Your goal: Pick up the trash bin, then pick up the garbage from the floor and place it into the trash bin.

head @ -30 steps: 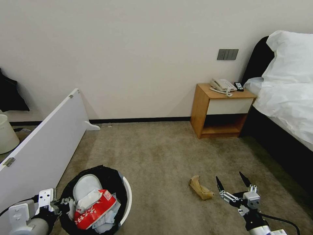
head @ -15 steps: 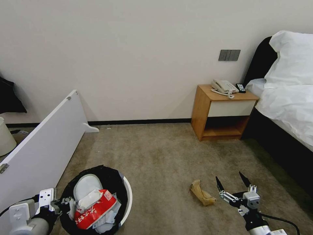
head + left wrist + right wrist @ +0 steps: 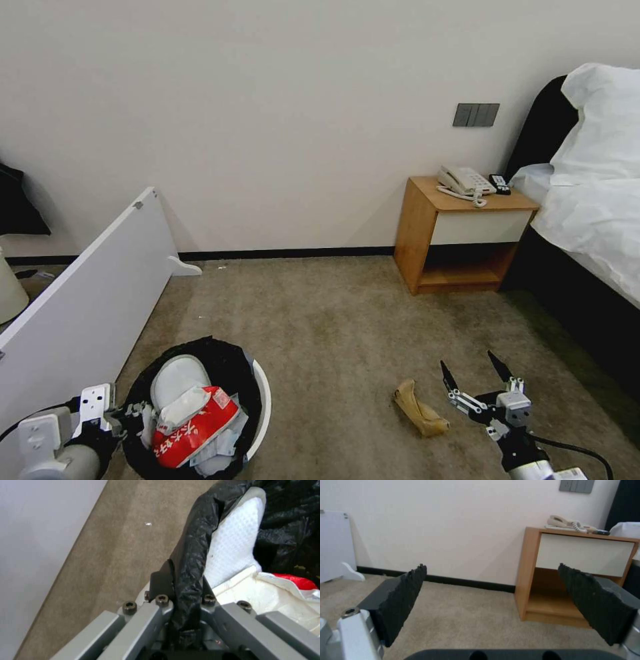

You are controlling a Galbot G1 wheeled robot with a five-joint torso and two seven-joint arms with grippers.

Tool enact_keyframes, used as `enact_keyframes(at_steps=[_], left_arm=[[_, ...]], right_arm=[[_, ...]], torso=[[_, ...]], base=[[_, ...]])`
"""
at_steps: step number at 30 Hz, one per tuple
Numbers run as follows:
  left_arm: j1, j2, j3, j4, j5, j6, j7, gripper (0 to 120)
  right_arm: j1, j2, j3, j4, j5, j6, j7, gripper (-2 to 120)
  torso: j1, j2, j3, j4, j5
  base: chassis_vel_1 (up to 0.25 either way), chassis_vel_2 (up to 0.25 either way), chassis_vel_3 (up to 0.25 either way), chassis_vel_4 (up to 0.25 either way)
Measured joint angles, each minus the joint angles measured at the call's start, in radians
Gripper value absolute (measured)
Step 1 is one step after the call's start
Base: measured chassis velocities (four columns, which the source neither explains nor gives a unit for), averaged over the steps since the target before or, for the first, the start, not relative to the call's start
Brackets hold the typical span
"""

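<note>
Left to right: a white panel [image 3: 80,287] leans at the left side of the room, with the floor [image 3: 320,313] open beside it. The left gripper [image 3: 123,419] sits low at the left edge, and in the left wrist view its fingers [image 3: 160,585] are clamped on the black-bag-covered rim of the trash bin [image 3: 261,400], one on either side of the wall. That rim pinch looks like the carry grip, so the bin travels with the robot and stays mouth-up beside the base. Inside the bin are a white slipper [image 3: 175,379], crumpled tissues [image 3: 181,408] and a red snack packet [image 3: 197,427], so most of the garbage looks already collected. Further right, the crumpled brown paper bag [image 3: 419,413] lies flat on the carpet, apparently the last piece out in the open. Just right of it the right gripper [image 3: 477,377] hovers with jaws spread wide and nothing between them; the right wrist view has both serrated pads [image 3: 403,597] well apart, pointing at the wall and nightstand [image 3: 467,233], not down at the bag. My read is that it's pre-opened for the bag but not yet aligned, and needs to tilt down and shift left. Bed [image 3: 593,220] at far right, clear of the work.
</note>
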Motion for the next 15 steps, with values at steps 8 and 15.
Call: enact_keyframes(at_steps=[8,15], left_arm=[[-0.002,0.0,0.001,0.001,0.0,0.0,0.001,1],[-0.006,0.003,-0.001,0.002,-0.006,0.0,0.001,1]], right_arm=[[0.002,-0.003,-0.001,-0.006,0.001,0.0,-0.001,100],[-0.006,-0.037,-0.018,-0.022,-0.013,-0.013,0.047,100]], torso=[[0.0,0.0,0.0,0.0003,0.0],[0.0,0.0,0.0,-0.0001,0.0001]], base=[[-0.058,0.066,0.063,-0.071],[-0.078,0.056,0.061,-0.072]])
